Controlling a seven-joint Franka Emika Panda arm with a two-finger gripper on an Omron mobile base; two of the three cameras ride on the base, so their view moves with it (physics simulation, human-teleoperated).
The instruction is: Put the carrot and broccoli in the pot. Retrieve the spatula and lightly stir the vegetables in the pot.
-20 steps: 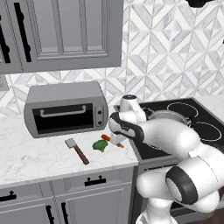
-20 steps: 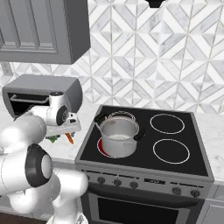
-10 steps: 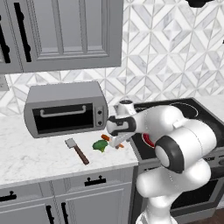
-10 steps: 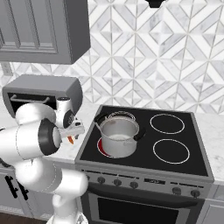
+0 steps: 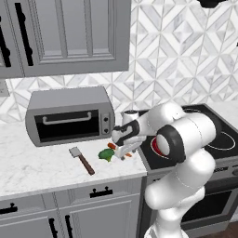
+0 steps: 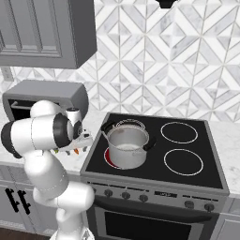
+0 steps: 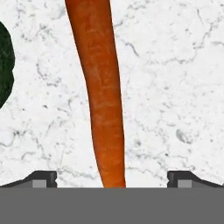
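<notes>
The slim orange carrot [image 7: 103,96] lies on the white marble counter, running straight up the hand view between my two fingertips [image 7: 41,178]. My gripper [image 7: 113,179] is open and hangs low over it, a tip on each side, not touching it. The dark green broccoli [image 7: 5,65] sits just beside the carrot; in the left base view the broccoli [image 5: 106,155] lies left of my gripper [image 5: 123,148]. The spatula [image 5: 81,159] rests flat on the counter further left. The shiny steel pot [image 6: 126,145] stands on the stove's front left burner, right of my hand.
A grey toaster oven [image 5: 69,116] stands at the back of the counter [image 5: 42,172], behind the spatula. The black stove [image 6: 183,159] has a glowing red ring under the pot. Grey cabinets hang above; the counter's front edge is close to the vegetables.
The arm has folded and the hand has come down lower over the carrot. Jaws stay open; carrot, broccoli, spatula and pot have not moved.
</notes>
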